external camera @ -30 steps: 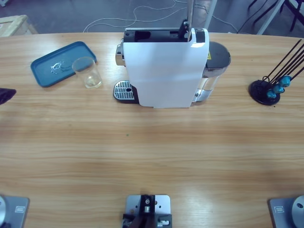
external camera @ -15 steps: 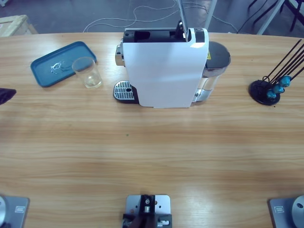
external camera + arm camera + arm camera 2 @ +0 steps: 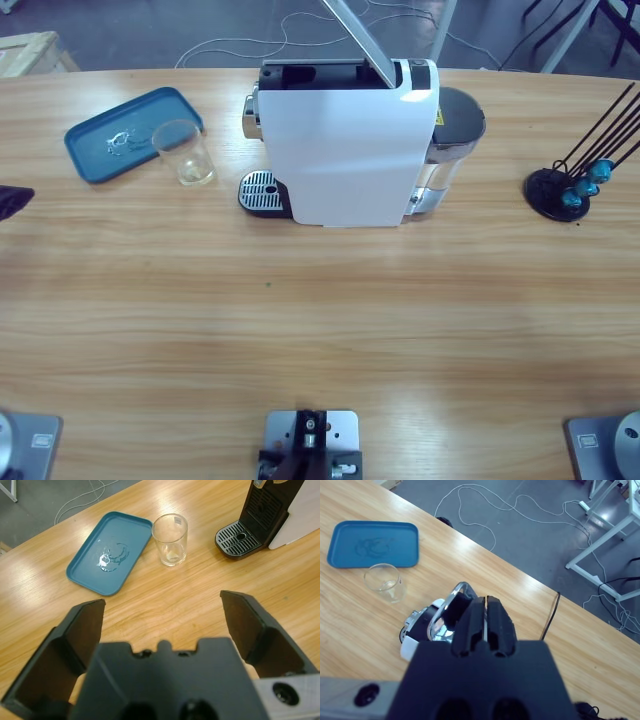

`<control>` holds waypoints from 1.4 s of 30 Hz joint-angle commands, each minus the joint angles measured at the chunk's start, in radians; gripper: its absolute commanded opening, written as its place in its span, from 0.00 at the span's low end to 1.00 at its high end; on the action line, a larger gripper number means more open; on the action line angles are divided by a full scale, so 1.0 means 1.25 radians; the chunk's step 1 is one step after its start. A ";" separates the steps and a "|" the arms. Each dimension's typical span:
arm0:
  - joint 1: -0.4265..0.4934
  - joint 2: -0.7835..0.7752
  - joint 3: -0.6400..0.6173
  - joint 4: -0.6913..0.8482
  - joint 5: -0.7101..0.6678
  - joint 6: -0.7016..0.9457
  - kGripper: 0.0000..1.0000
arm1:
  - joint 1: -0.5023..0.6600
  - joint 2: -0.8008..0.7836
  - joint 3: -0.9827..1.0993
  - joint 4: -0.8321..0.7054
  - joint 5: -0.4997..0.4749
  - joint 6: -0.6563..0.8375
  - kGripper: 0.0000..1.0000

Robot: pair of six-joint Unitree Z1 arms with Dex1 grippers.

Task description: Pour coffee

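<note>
The white coffee machine stands at mid-table with its silver lever raised and slanting. A clear glass tumbler stands to its left, beside the black drip grate. No brownish coffee shows in any view. My left gripper hovers open well short of the tumbler, with nothing between its jaws. My right gripper is shut and looks down on the machine, its tips right beside the lever's silver loop. I cannot tell if they touch.
A blue tray with a few wet streaks lies left of the tumbler. A black capsule stand with blue capsules sits far right. A dark piece pokes in at the left edge. Cables trail on the floor behind the table.
The lever has swung from nearly upright to a slant toward the upper left. The black tip that was at its base has left the high view.
</note>
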 commanded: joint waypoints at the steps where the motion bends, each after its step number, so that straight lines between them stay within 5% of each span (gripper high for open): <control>1: -0.014 0.008 0.034 -0.006 -0.008 0.010 0.98 | 0.035 0.135 0.022 -0.016 0.033 0.030 0.00; 42: -0.015 0.035 0.031 -0.007 -0.008 0.010 1.00 | 0.035 0.201 0.366 -0.355 0.068 0.181 0.00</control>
